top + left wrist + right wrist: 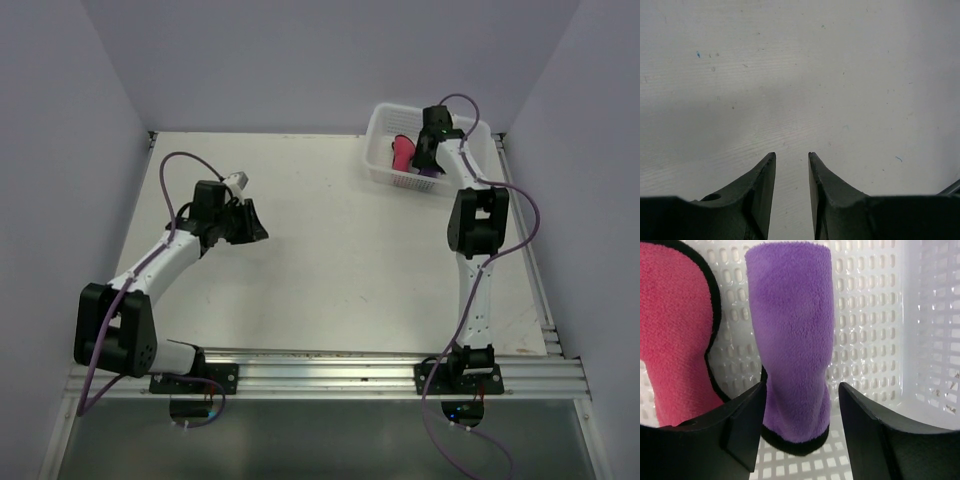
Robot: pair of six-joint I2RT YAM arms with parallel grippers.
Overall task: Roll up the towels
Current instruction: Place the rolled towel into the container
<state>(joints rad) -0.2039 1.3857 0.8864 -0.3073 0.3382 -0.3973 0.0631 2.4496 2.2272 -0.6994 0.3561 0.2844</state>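
Right claw (802, 432): parted, gripping nothing, inside white perforated basket (382, 130); purple rolled towel (792, 340) stood between my fingers, nearer the left one. Pink-red towel (675, 330) beside it. Left claw (791, 195): slightly parted, empty, over bare tabletop (330, 260).

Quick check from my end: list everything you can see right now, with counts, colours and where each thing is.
purple towel: one, purple with black edging, rolled, in the basket between the right gripper's open jaws
pink-red towel: one, pink-red with black edging, in the basket beside the purple one
basket: one, white perforated plastic, far right of the table
table: one, white
rail: one, metal, along the near edge, carrying both arm bases
left gripper: one, black, jaws apart and holding nothing, over bare table at left
right gripper: one, black, open, inside the basket
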